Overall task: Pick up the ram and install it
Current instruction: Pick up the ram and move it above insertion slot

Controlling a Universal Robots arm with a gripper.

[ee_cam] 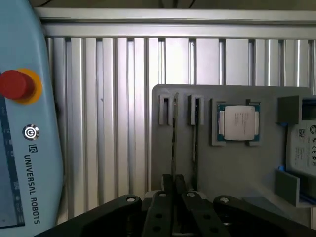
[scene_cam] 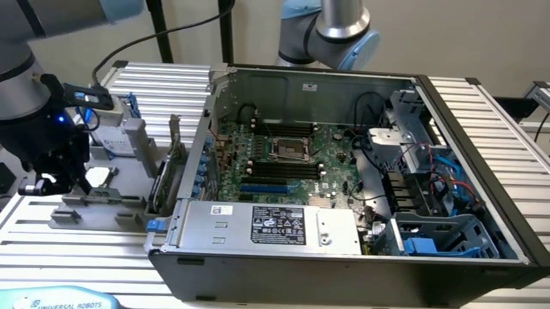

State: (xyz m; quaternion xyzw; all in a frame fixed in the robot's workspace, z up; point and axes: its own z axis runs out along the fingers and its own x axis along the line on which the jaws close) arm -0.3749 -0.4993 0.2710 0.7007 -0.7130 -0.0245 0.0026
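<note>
One ram [ee_cam: 174, 143] pinched edge-on between nearly closed fingers [ee_cam: 180, 185]; stretches lengthwise straight away from them over gray holder [ee_cam: 237, 168], second stick [ee_cam: 196, 143] just beside.

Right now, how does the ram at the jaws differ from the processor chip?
The ram stands on edge, thin and long; the processor chip lies flat, square and silver. The ram runs between the jaws; the processor chip sits apart. Of the two, only the chip rests in the gray tray.
</note>
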